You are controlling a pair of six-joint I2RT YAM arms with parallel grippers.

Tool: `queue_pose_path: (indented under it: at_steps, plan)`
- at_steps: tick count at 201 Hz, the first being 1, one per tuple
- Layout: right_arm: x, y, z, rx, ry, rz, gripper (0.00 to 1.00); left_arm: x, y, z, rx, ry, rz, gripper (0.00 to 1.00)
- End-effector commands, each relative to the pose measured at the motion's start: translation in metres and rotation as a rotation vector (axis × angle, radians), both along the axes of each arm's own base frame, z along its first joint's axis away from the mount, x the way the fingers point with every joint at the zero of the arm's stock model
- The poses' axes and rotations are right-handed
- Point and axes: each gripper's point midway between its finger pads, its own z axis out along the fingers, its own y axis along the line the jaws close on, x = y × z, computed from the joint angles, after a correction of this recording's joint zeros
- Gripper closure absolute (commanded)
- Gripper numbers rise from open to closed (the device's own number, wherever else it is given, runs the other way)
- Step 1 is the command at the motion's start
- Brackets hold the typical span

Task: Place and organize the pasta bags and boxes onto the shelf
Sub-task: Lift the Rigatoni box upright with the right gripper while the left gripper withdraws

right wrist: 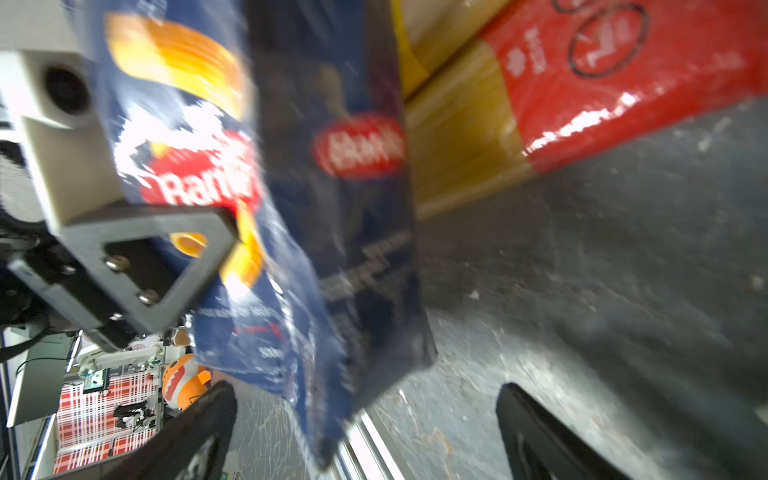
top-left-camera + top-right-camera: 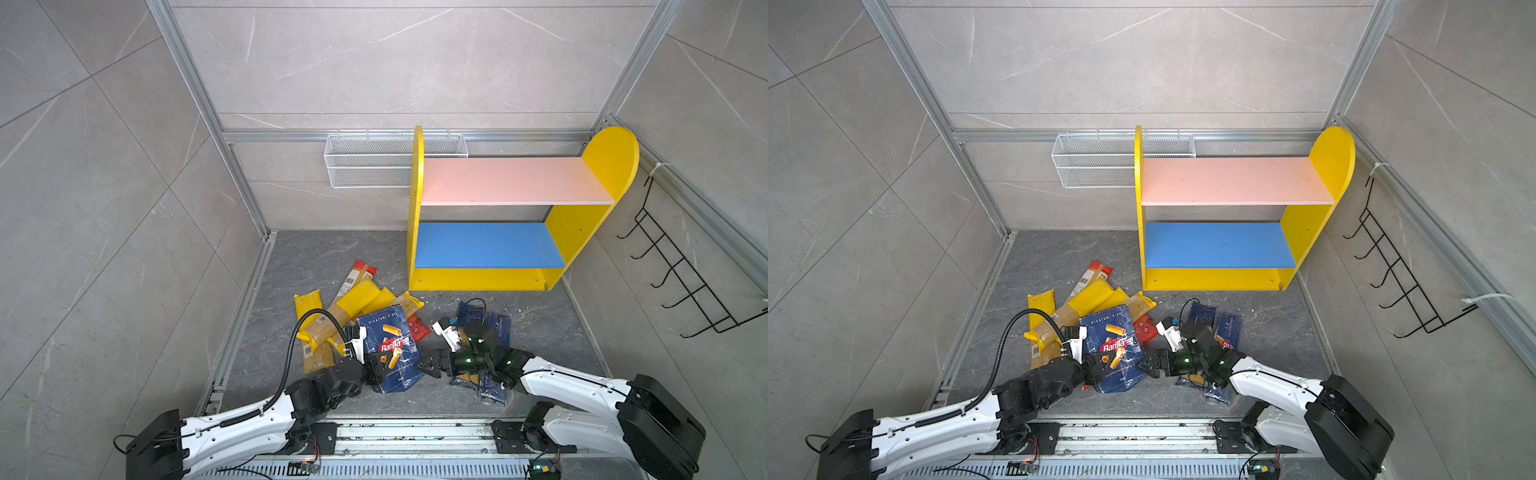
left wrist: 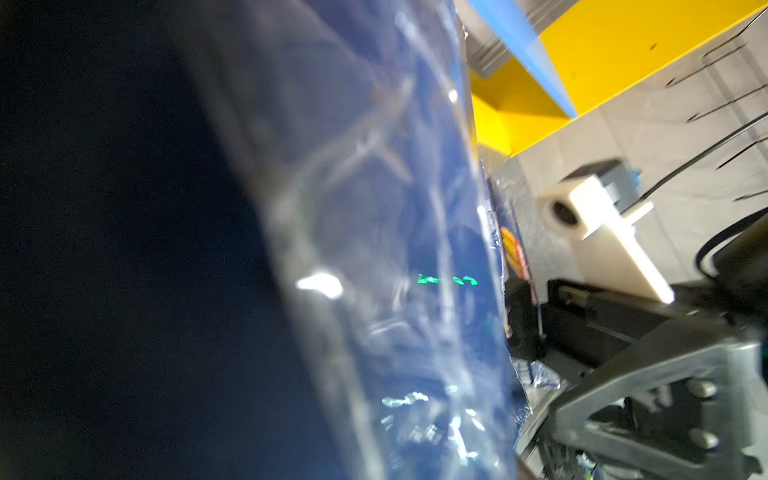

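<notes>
My left gripper [image 2: 376,365] [image 2: 1100,365] is shut on the near left edge of the wide blue Barilla rigatoni box [image 2: 390,349] [image 2: 1113,345], which is tilted up off the floor. The box's wrapped face [image 3: 374,249] fills the left wrist view. My right gripper [image 2: 428,368] [image 1: 370,415] is open at the box's right edge, a box corner [image 1: 332,395] hanging between its fingers. The narrow Barilla box [image 2: 500,332] and a dark blue bag [image 2: 469,309] lie under the right arm. Yellow bags [image 2: 357,299] and red-ended bags [image 2: 357,276] are piled on the left. The shelf [image 2: 515,180] stands bare.
A white wire basket [image 2: 365,162] hangs on the back wall beside the shelf. A black hook rack [image 2: 681,274] hangs on the right wall. A metal rail [image 2: 415,436] runs along the front under both arm bases.
</notes>
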Motion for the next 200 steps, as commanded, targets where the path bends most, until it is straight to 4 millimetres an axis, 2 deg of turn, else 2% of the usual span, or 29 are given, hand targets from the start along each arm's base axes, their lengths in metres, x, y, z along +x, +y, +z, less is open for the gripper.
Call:
queue_pose_path:
  at_steps: [1, 36, 62, 91, 107, 129, 156, 182, 200]
  plan:
    - [0.004, 0.016, 0.02, 0.102, -0.042, 0.044, 0.01, 0.007, -0.028, 0.089, -0.203, -0.122, -0.054, 0.67]
    - [0.006, 0.026, 0.026, 0.173, -0.046, 0.062, 0.01, 0.009, -0.034, 0.12, -0.227, -0.147, -0.08, 0.67]
    - [0.006, 0.029, 0.035, 0.208, -0.06, 0.073, 0.01, 0.015, -0.037, 0.134, -0.253, -0.145, -0.092, 0.67]
    - [0.004, 0.03, 0.049, 0.244, -0.071, 0.086, 0.01, 0.025, -0.044, 0.135, -0.282, -0.125, -0.095, 0.67]
    - [0.004, 0.029, 0.056, 0.251, -0.083, 0.088, 0.03, 0.03, -0.049, 0.136, -0.288, -0.124, -0.099, 0.63]
    - [0.001, 0.03, 0.068, 0.287, -0.097, 0.098, 0.08, 0.038, -0.055, 0.136, -0.286, -0.114, -0.104, 0.58]
    - [0.001, 0.034, 0.084, 0.353, -0.094, 0.11, 0.13, 0.046, -0.06, 0.133, -0.313, -0.084, -0.114, 0.57]
    - [0.004, 0.036, 0.088, 0.352, -0.107, 0.105, 0.17, 0.047, -0.062, 0.132, -0.332, -0.064, -0.129, 0.57]
    - [0.007, 0.036, 0.095, 0.354, -0.121, 0.093, 0.26, 0.044, -0.061, 0.132, -0.327, -0.054, -0.142, 0.55]
